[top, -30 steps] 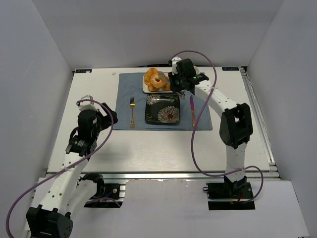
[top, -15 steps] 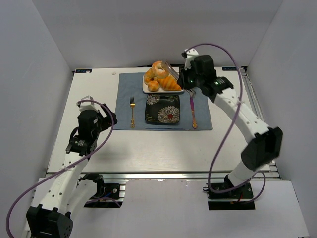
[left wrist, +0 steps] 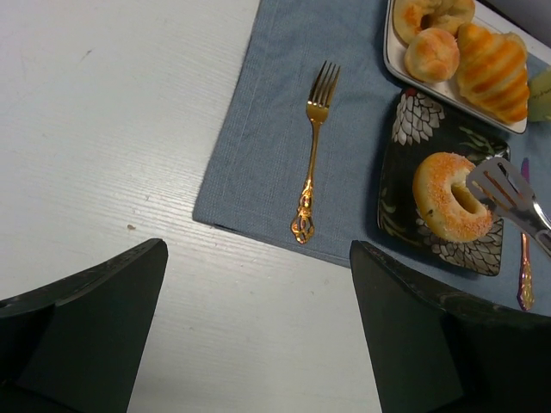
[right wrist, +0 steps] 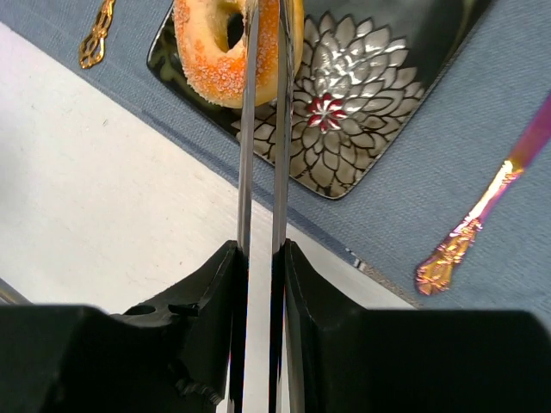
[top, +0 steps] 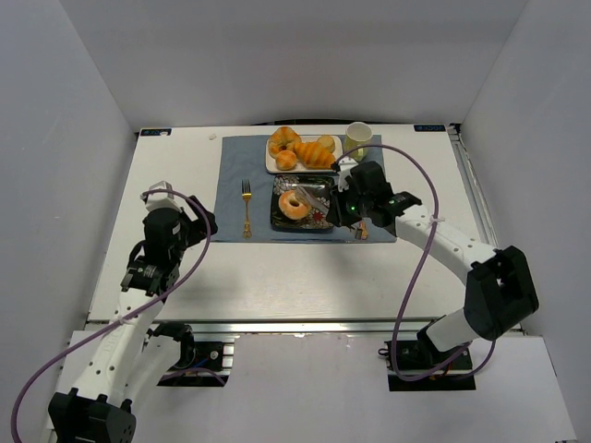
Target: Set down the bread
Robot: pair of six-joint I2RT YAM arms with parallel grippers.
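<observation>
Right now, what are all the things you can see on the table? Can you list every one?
white table: one, white, under everything
blue cloth placemat: one, blue, back middle of the table
white rectangular plate: one, white, far end of the placemat
golden pastries: several, orange-gold, on the white plate
pale cup: one, yellowish, right of the white plate
black floral square plate: one, black and silver, middle of the placemat
sugared ring doughnut: one, orange, over the black plate
metal tongs: one, silver, pinching the doughnut
gold fork: one, gold, left of the black plate
purple-and-gold utensil: one, right of the black plate
left hand: open, empty
right hand: shut on the tongs
</observation>
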